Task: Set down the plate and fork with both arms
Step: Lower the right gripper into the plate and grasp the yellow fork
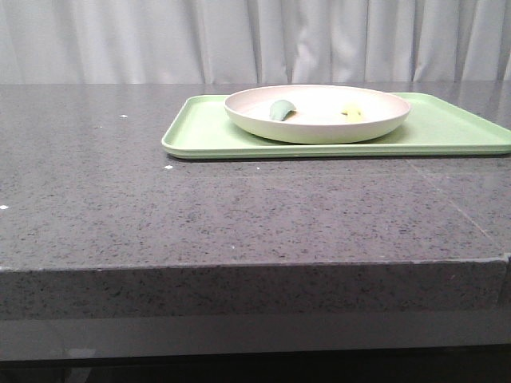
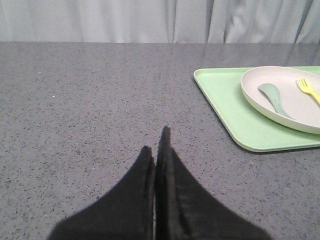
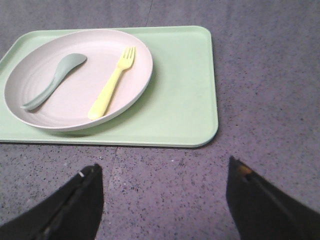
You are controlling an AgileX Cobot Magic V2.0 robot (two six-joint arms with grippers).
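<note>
The cream-white plate (image 1: pixel 319 113) rests on a light-green tray (image 1: pixel 204 128) at the back of the table. Inside it lie the pale yellow fork (image 3: pixel 112 82) and a green-blue spoon (image 3: pixel 52 81); both also show in the front view, fork (image 1: pixel 352 111) to the right of spoon (image 1: pixel 281 109). My left gripper (image 2: pixel 156 142) is shut with nothing in it, over bare table well left of the tray (image 2: pixel 225 107) and plate (image 2: pixel 280 97). My right gripper (image 3: pixel 162 172) is open and empty, over the table just short of the tray's near edge (image 3: pixel 175 125). Neither gripper shows in the front view.
Dark speckled stone tabletop (image 1: pixel 239 207) with a front edge close to the camera. A pale curtain (image 1: pixel 255 40) hangs behind the table.
</note>
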